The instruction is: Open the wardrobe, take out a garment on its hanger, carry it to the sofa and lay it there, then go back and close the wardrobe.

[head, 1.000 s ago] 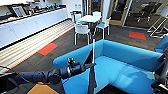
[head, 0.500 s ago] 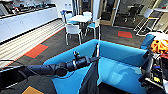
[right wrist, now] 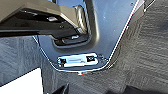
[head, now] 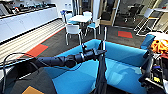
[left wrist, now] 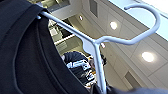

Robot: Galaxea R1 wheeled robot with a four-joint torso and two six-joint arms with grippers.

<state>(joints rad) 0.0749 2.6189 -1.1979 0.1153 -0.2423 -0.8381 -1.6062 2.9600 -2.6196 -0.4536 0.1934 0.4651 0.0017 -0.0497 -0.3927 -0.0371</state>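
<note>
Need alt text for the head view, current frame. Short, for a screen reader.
The robot's left arm reaches in from the left, its left gripper holding up a black T-shirt that hangs over a bright blue sofa. Behind the sofa, white chairs surround a white table on dark carpet with red patches, and a white counter runs along the left wall.

Beyond the tool's reach, straight ahead of you, a white table [head: 79,18] stands with white chairs [head: 73,30] drawn up around it on the dark carpet [head: 110,36]. To the tool's left, a long white counter [head: 27,21] runs along the wall, with an orange floor patch [head: 37,50] nearer. Far right of the tool you have an orange bundle [head: 160,46]. Overhead, round ceiling lights [left wrist: 148,56] glow.
</note>
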